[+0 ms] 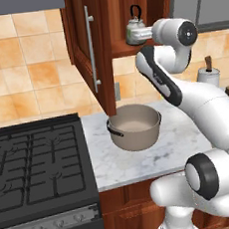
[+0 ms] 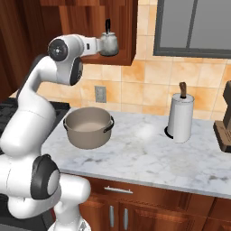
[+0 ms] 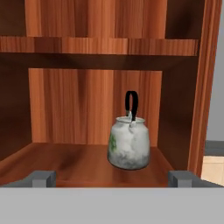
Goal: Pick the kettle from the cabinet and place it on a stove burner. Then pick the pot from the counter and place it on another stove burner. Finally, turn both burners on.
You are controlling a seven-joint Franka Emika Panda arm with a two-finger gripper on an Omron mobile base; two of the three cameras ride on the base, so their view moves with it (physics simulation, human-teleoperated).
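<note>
The small silvery kettle [image 3: 129,144], with its black arched handle, stands upright on the lower shelf of the reddish-brown cabinet [image 3: 87,109]. My gripper [image 3: 111,179] is level with that shelf and aimed straight in. It is open wide with nothing between the fingertips [image 3: 41,178], and the kettle sits a little ahead, right of centre. The base views show the kettle [image 1: 136,29] [image 2: 109,43] just beyond my hand. Below it, the wide taupe pot [image 1: 135,127] [image 2: 88,127] rests on the marble counter [image 2: 149,153]. Left of the pot is the black stove [image 1: 39,164] with bare grates and silver knobs [image 1: 48,226].
The cabinet door [image 1: 90,49] hangs open, jutting out above the pot's left side. A white paper-towel roll [image 2: 180,118] stands at the back of the counter, and a dark object [image 2: 223,122] sits at the far right. A grey glass-fronted cabinet [image 2: 194,27] hangs on the right.
</note>
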